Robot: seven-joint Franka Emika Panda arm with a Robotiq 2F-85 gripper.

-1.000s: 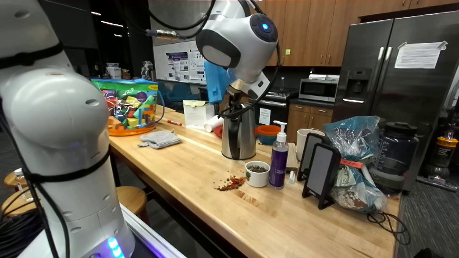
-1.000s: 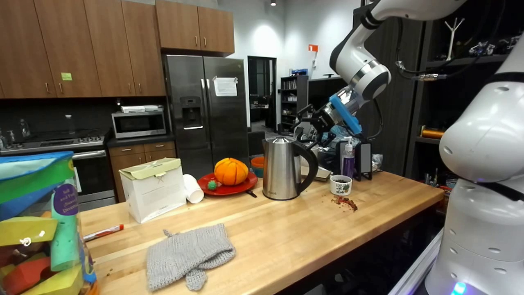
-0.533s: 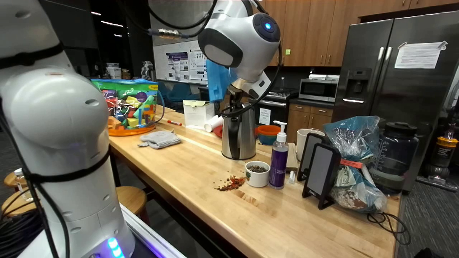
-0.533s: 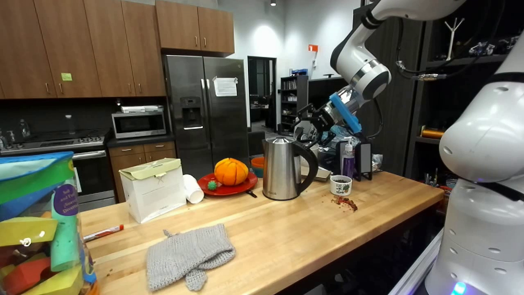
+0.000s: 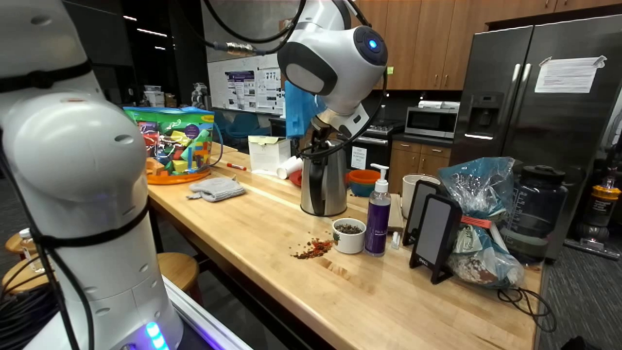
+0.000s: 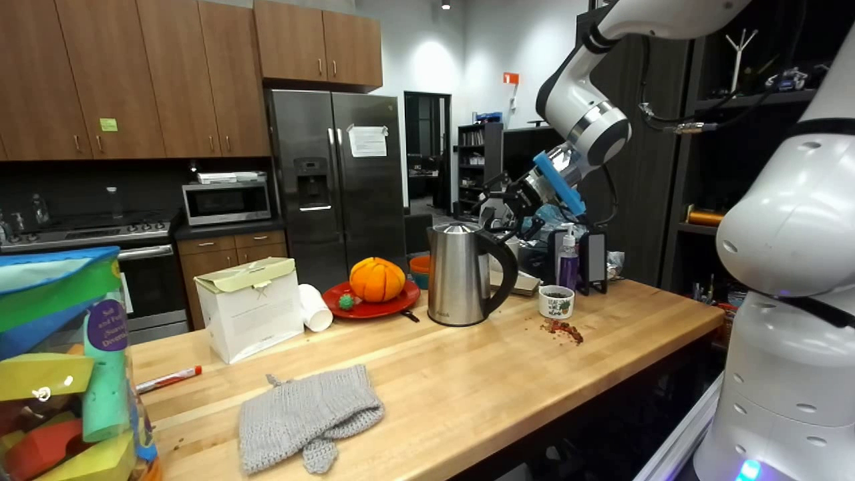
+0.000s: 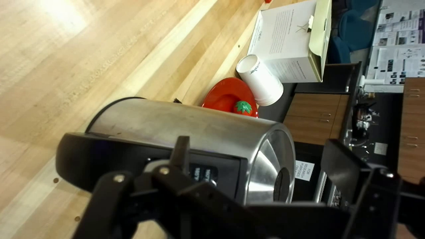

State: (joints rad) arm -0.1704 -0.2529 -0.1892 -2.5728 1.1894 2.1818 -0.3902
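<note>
A steel kettle [image 6: 457, 280] with a black handle [image 6: 509, 270] stands upright on the wooden table. My gripper [image 7: 257, 147] reaches in tilted from the handle side, at the kettle's top. Its fingers are wide apart. In the wrist view, one finger [image 7: 181, 151] overlaps the black handle strip by its printed labels. The opposite finger [image 7: 343, 166] is beyond the lid [image 7: 265, 172], with a visible gap from it. Whether the nearer finger touches the handle cannot be told. In an exterior view the arm and its cable partly hide the gripper [image 5: 318, 141].
Beside the kettle are a red plate [image 6: 334, 308] with a toy pumpkin [image 6: 377, 279], white cups [image 6: 314, 308] and a white box [image 6: 250, 314]. A small bowl [image 5: 349, 237], spilled flakes [image 5: 316, 249], pump bottle [image 5: 378, 221] and speakers [image 5: 435, 238] are nearby. A grey mitt [image 6: 307, 417] lies in front.
The arm has shifted a little, rightward in an exterior view, while the gripper has stayed at about the same height. Kettle and other items have stayed put.
</note>
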